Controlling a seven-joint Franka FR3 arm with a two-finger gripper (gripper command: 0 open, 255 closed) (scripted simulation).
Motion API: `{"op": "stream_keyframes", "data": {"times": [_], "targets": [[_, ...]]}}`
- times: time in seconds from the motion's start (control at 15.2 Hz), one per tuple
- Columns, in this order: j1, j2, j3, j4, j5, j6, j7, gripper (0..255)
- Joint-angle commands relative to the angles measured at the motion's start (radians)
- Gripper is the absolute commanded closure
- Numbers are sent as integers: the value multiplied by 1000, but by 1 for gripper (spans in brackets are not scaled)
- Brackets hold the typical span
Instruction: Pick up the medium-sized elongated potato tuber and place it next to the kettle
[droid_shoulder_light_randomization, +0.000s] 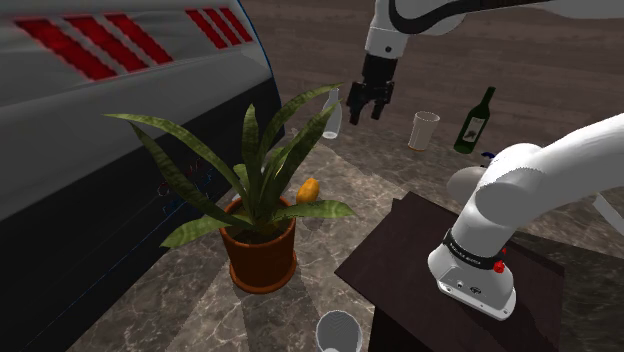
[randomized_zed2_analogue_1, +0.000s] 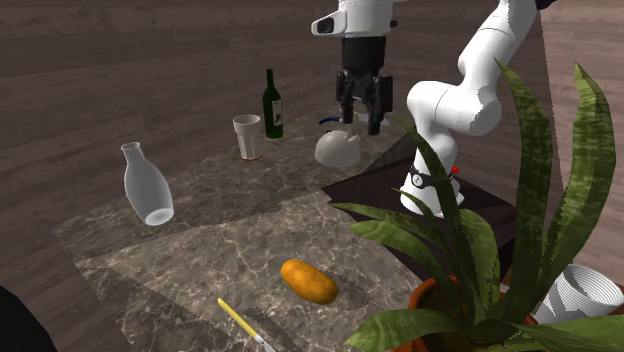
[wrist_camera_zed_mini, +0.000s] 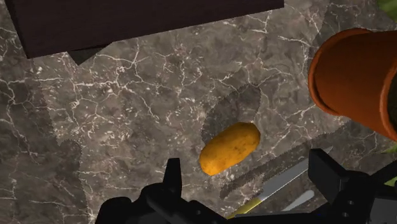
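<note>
Potato tuber (randomized_zed2_analogue_1: 308, 281), orange-brown and elongated, lies on the marbled counter (randomized_zed2_analogue_1: 200, 250), well apart from the white kettle (randomized_zed2_analogue_1: 337, 150). A yellow-handled knife (randomized_zed2_analogue_1: 240, 320) lies just beside it, and the terracotta plant pot (wrist_camera_zed_mini: 356, 76) stands near on its other side. My gripper (randomized_zed2_analogue_1: 360, 122) hangs high above the counter, jaws spread wide, holding nothing. In my wrist view the tuber shows far below, in the gap between my fingers (wrist_camera_zed_mini: 170, 181), untouched. A cup (randomized_zed2_analogue_1: 247, 136) and a green bottle (randomized_zed2_analogue_1: 272, 105) stand near the kettle.
</note>
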Motion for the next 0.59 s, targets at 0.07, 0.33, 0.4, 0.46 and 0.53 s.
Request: {"op": "stream_keyframes", "data": {"times": [0.07,0.33,0.4,0.46,0.53], "targets": [[-16,68,50,-48,22,132,106,0],[-41,181,112,-80,37,293,242,0],[-48,214,126,-84,37,333,278,0],[-56,248,141,-86,37,373,313,0],[-65,284,155,-86,35,412,350,0]]}}
